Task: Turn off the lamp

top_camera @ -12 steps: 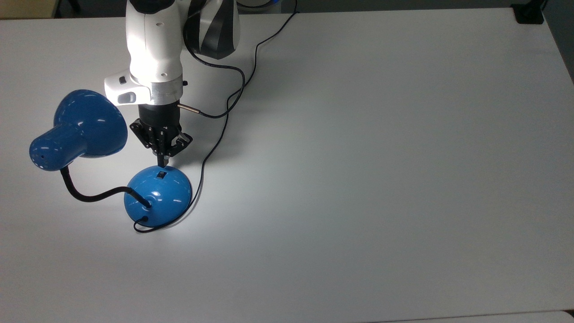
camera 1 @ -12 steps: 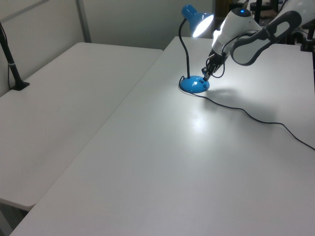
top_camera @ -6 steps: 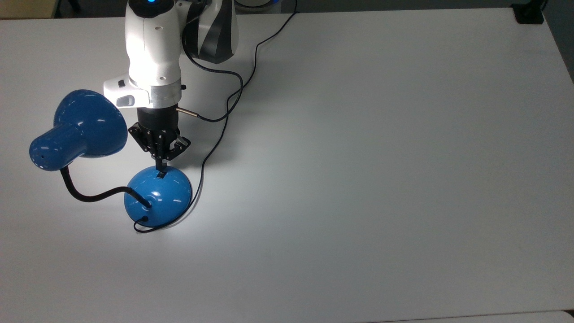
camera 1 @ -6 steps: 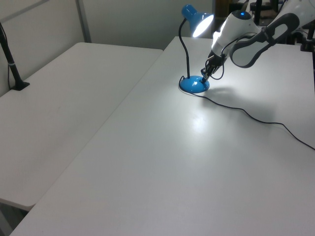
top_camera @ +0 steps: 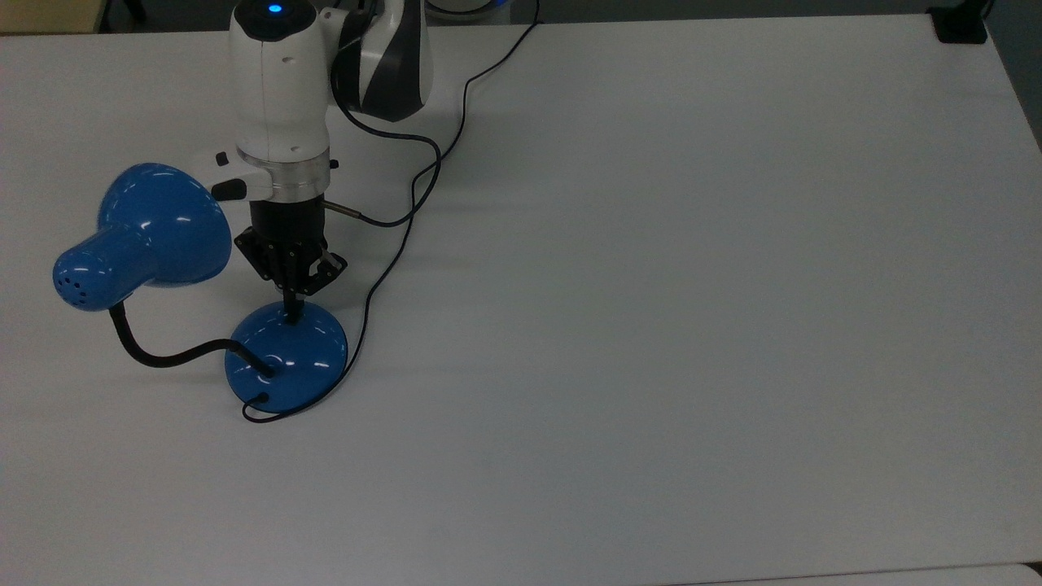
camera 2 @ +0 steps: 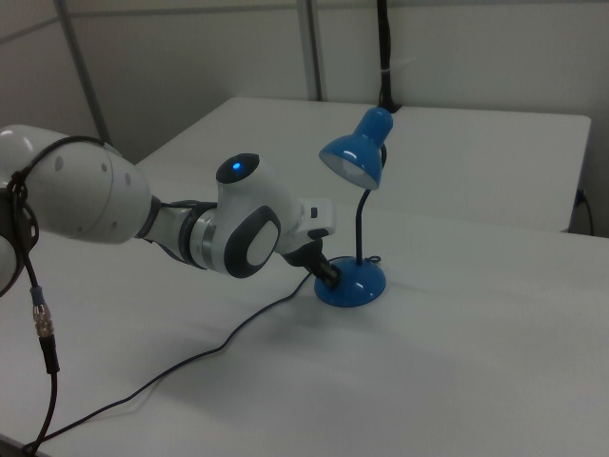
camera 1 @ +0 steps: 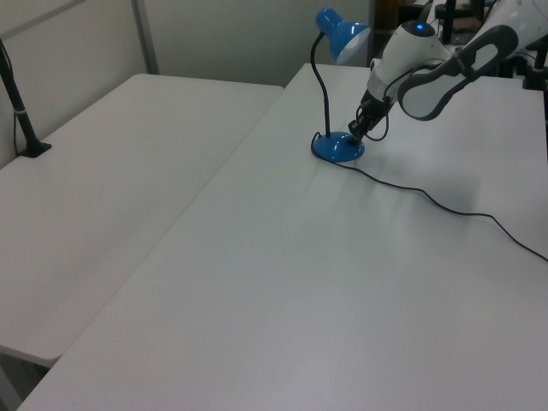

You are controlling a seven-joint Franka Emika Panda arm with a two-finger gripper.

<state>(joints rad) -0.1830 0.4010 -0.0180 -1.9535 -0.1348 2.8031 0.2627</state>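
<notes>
Now the lamp point(top_camera: 281, 362) stands at the left of the top view, its domed blue base point(top_camera: 286, 366) on the white table point(top_camera: 651, 325), the black gooseneck point(top_camera: 163, 350) curving out to the left and up to the bell-shaped shade point(top_camera: 155, 228) in the upper left of the frame. From above only the back of the shade can be seen; the right view looks into its mouth point(camera 2: 350, 169), which is pale and gives no glow, and the left view shows the shade point(camera 1: 342, 34) high on its upright neck at the top centre of the frame, with no bright patch on the table under it. The thin black cord point(top_camera: 391, 244) leaves the base at its lower edge and runs up the frame past the arm. The gripper point(top_camera: 291, 313) points down onto the upper edge of the base, its fingers point(top_camera: 290, 303) drawn together into one narrow tip that touches the dome where the switch sits; the switch itself is hidden beneath them. In the right view the gripper point(camera 2: 328, 271) meets the base point(camera 2: 352, 283) from the right view's left. Half a second ago the table around the base was washed in white light and the shade's mouth shone in the left view; that light is gone, and the fingertips have come down a little further onto the base.
</notes>
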